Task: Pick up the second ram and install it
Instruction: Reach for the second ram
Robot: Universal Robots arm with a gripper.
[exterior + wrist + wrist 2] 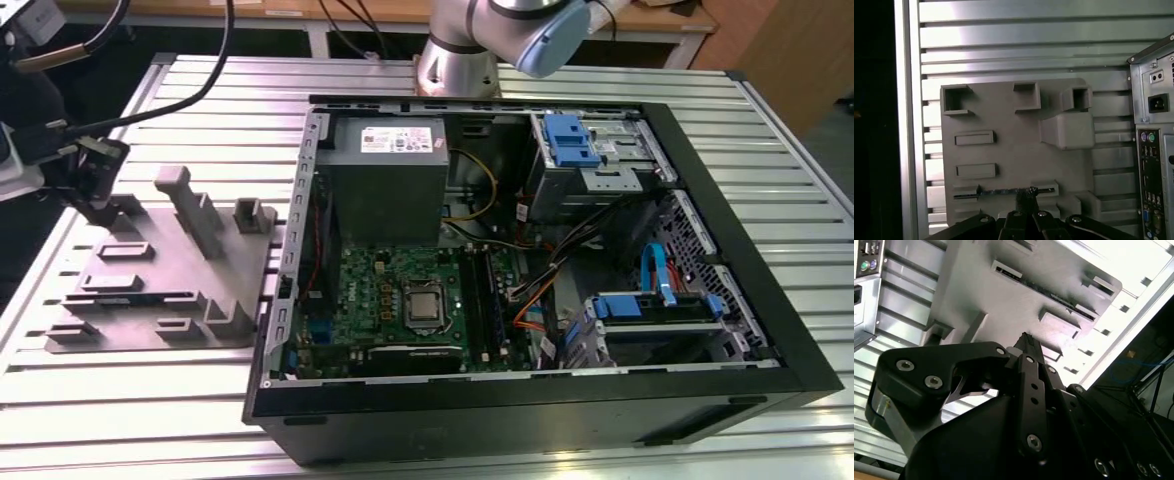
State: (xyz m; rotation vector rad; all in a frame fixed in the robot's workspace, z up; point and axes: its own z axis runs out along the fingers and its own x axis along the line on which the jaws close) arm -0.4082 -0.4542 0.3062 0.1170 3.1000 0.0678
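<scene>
Slatted table (160, 400), jaws pointing down over second ram (999, 191)

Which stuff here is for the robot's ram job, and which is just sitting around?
For the job:
- ram, lying in the grey plate
- gripper, right by the ram
- motherboard

Just sitting around:
- power supply
- blue drive cage
- cables
- table

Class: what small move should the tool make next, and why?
Probably ease the tool straight down a little. In the first wrist view its tip sits over the dark memory stick lying in the grey plate's slot, but a firm hold isn't evident.
</scene>
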